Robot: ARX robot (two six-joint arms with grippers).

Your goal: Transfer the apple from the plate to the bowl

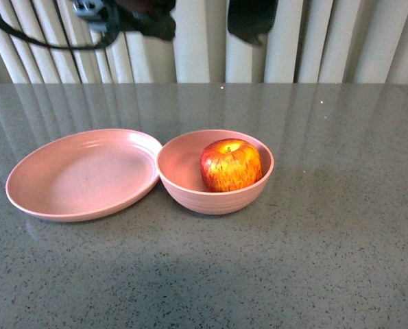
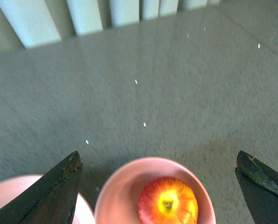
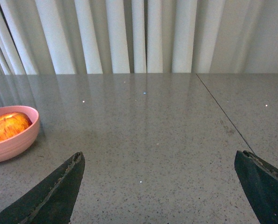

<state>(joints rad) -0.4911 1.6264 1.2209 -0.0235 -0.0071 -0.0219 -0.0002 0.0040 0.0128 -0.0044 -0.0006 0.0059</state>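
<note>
One apple (image 1: 231,165), one deep pink bowl (image 1: 215,199), one shallow pink plate (image 1: 60,192), one grey speckled table (image 1: 327,240); two grippers, left (image 2: 160,182) and right (image 3: 160,186), both spread wide

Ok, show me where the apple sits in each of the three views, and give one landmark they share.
Front view: the apple lies in the bowl, right of centre in it, with the plate on the bowl's left.
Left wrist view: at the bottom edge, inside the bowl, between the open left gripper's fingers.
Right wrist view: at the left edge, in the bowl.
Shared landmark: the bowl.
</note>
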